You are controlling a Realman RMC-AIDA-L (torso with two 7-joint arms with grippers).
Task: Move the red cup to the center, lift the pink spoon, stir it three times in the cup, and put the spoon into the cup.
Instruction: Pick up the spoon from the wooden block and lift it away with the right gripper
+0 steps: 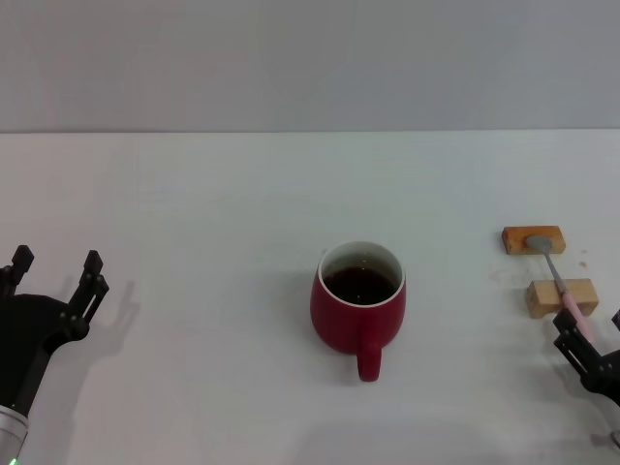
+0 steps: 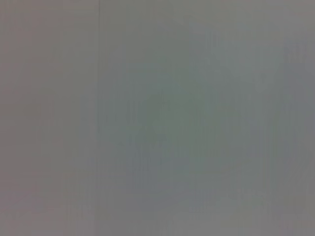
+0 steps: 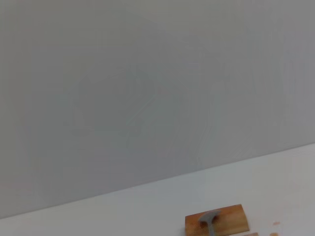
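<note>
The red cup (image 1: 357,308) stands at the middle of the white table (image 1: 194,194), handle toward me, with dark liquid inside. At the right, the pink spoon (image 1: 559,284) lies across two small wooden blocks (image 1: 533,239), its silver bowl on the far block and its pink handle pointing toward me. My right gripper (image 1: 591,331) sits low at the right edge, open, with its fingers at the handle's near end. The right wrist view shows the spoon's bowl (image 3: 210,220) on the far block (image 3: 230,222). My left gripper (image 1: 55,263) rests open at the far left, well away from the cup.
The near wooden block (image 1: 562,295) sits right in front of the right gripper. A pale wall (image 1: 310,58) backs the table's far edge. The left wrist view shows only a plain grey surface.
</note>
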